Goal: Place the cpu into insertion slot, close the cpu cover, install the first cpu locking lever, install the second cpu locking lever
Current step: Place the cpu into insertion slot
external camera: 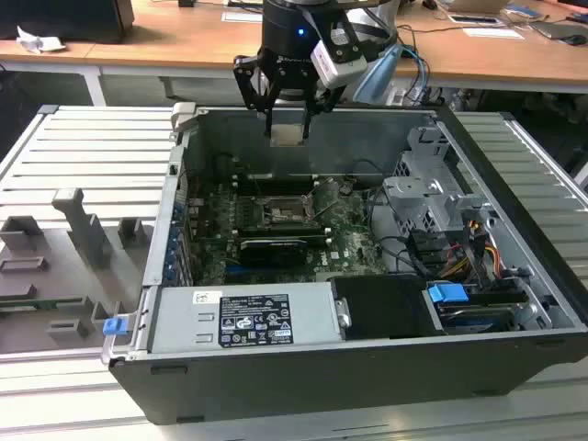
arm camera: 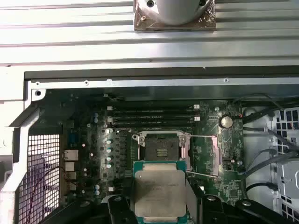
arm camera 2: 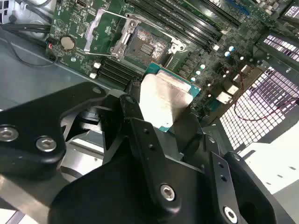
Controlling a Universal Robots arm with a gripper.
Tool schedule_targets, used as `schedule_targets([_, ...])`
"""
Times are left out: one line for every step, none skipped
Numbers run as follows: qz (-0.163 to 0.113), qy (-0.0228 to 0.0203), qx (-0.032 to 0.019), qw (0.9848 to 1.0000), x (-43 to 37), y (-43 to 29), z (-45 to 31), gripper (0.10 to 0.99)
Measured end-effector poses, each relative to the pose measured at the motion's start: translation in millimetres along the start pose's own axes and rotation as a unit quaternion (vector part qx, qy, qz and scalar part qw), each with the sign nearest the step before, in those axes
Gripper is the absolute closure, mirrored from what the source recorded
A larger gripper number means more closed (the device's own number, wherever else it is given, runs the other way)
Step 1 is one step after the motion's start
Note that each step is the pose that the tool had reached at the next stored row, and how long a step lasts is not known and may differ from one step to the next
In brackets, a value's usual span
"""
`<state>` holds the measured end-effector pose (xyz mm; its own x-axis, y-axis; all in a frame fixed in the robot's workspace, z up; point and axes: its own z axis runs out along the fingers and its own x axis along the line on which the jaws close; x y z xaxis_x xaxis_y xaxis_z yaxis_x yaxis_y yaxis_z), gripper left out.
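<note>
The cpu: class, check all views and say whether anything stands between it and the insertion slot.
Nothing visible does. The gripper holds the cpu above the open case; the insertion slot lies uncovered below, with the cpu cover swung open beside it.

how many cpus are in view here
1. The cpu is held by the gripper above the open case; the insertion slot is empty, so none sits hidden there.

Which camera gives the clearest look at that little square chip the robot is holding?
The first wrist view: the cpu faces the camera flat, its pale face nearly whole. The second wrist view shows the cpu tilted, partly behind the black jaws. The exterior view shows it as a small pale square between the jaws.
</note>
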<state>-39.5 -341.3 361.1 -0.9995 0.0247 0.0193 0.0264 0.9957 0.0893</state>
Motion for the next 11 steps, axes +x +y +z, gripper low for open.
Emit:
schedule_targets([0.000,0.0000,0.0000,1.0000,0.0,0.0,0.0,0.557])
schedule_targets([0.011,-0.0010,-0.0002,0.9999,0.0,0.0,0.1,0.557])
schedule_targets([0.018,-0.0016,-0.0003,0.9998,0.0,0.0,0.2,0.557])
schedule_targets([0.023,-0.0021,-0.0004,0.9997,0.0,0.0,0.3,0.557])
schedule_targets([0.028,-0.0025,-0.0005,0.9996,0.0,0.0,0.3,0.557])
schedule_targets([0.032,-0.0029,-0.0006,0.9995,0.0,0.0,0.4,0.557])
schedule_targets([0.041,-0.0036,-0.0007,0.9992,0.0,-0.1,0.6,0.557])
schedule_targets([0.054,-0.0048,-0.0010,0.9985,0.0,-0.1,1.1,0.557])
schedule_targets([0.059,-0.0053,-0.0011,0.9982,0.0,-0.1,1.2,0.557])
schedule_targets([0.066,-0.0059,-0.0013,0.9978,0.0,-0.1,1.4,0.557])
schedule_targets([0.071,-0.0064,-0.0014,0.9974,0.0,-0.1,1.5,0.557])
